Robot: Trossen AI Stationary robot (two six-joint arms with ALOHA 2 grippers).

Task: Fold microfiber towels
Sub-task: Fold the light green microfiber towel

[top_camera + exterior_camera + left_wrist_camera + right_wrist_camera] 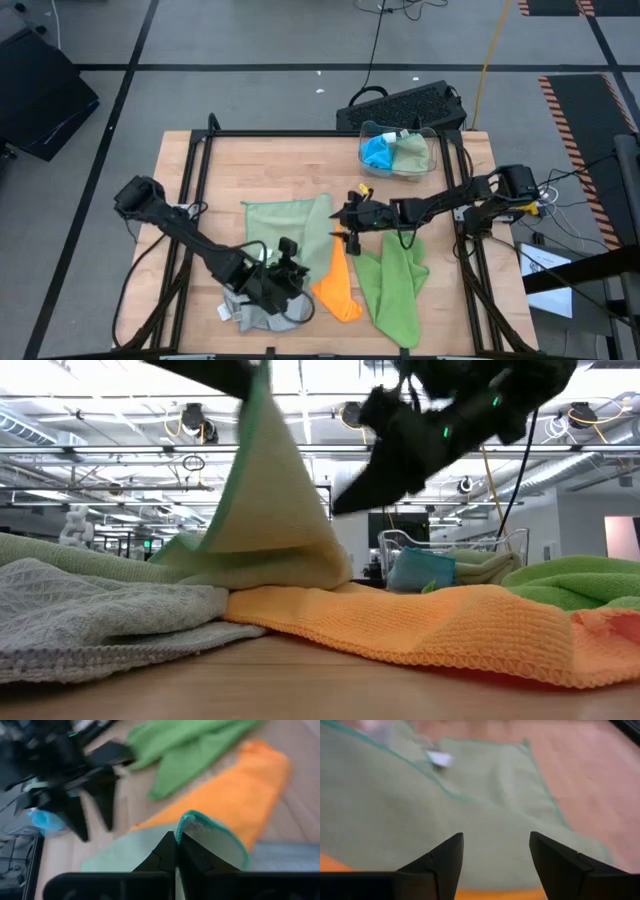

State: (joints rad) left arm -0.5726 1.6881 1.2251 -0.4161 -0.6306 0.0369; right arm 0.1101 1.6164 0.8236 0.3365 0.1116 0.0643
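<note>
- left gripper (283,275), over the crumpled grey microfiber towel (262,312), pinches a sage green microfiber towel (290,235) corner.
- soft orange microfiber towel (337,290) lies between.
- right gripper (350,228) hovers, fingers spread, holding nothing, beside the lime green microfiber towel (395,285).

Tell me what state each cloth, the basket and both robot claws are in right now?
Sage green towel: partly lifted, corner pinched.
Orange towel: crumpled, flat on table.
Lime green towel: crumpled.
Grey towel: bunched.
Clear basket: holds towels.
Left gripper: shut on sage green towel.
Right gripper: open, empty.
</note>
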